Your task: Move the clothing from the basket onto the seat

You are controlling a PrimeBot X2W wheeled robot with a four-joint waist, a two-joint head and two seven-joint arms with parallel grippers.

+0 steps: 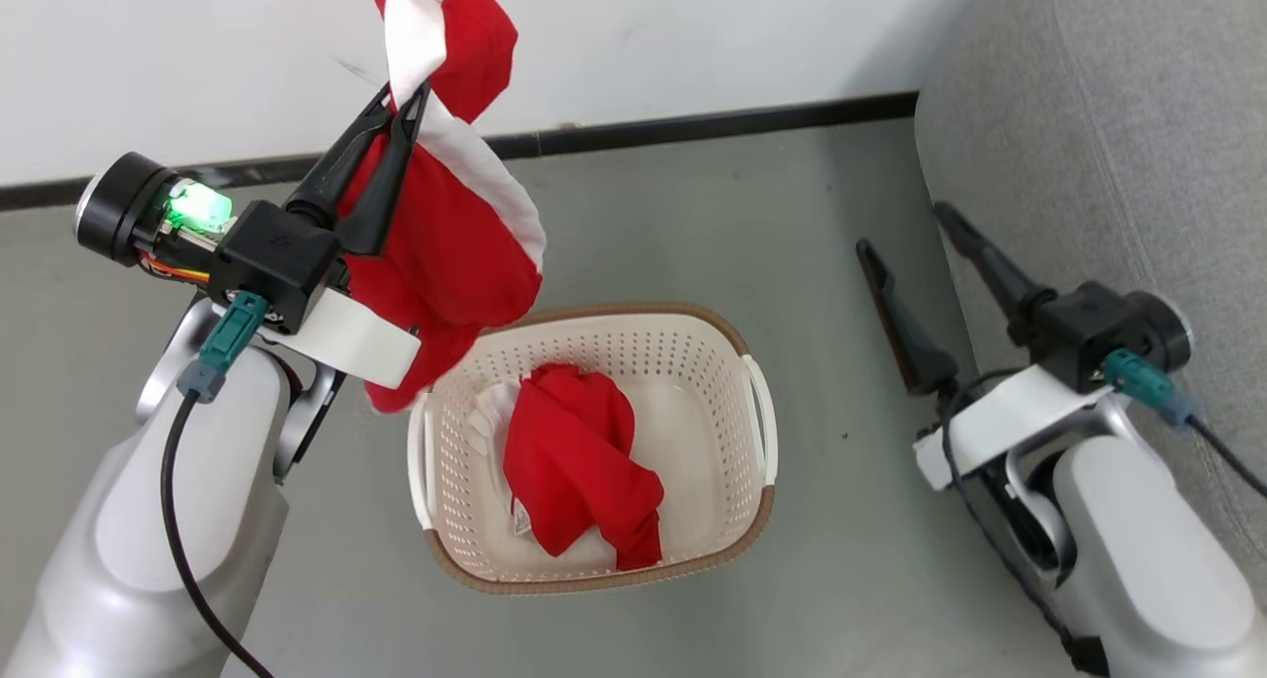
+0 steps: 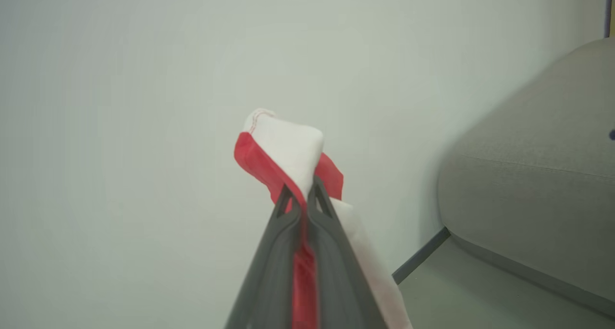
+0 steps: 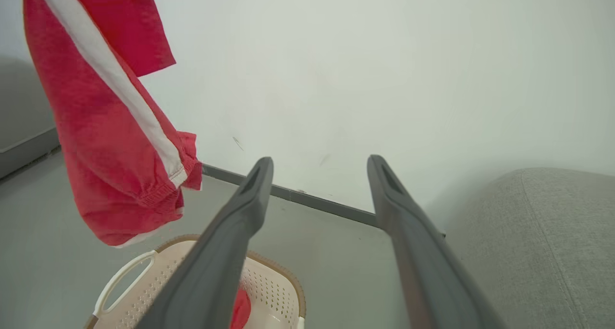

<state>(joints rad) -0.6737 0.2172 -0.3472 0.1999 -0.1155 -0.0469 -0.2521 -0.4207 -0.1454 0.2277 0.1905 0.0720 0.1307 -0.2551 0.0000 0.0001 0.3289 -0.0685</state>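
Observation:
My left gripper (image 1: pixel 408 102) is shut on a red garment with white panels (image 1: pixel 450 242), which hangs in the air above the basket's left rim. In the left wrist view the fingers (image 2: pixel 331 252) pinch a red and white fold (image 2: pixel 283 151). The same hanging garment (image 3: pixel 110 141) shows at the left of the right wrist view. A second red garment (image 1: pixel 579 465) lies bunched on the floor of the cream basket (image 1: pixel 737 431). My right gripper (image 1: pixel 906 233) stands open and empty between the basket and the grey seat (image 1: pixel 1119 134). Its fingers (image 3: pixel 230 242) are spread wide.
The basket stands on a grey floor (image 1: pixel 693 213) in front of a white wall (image 1: pixel 693 35) with a dark skirting strip. The seat's rounded edge (image 2: pixel 528 175) lies to the right, close to my right arm.

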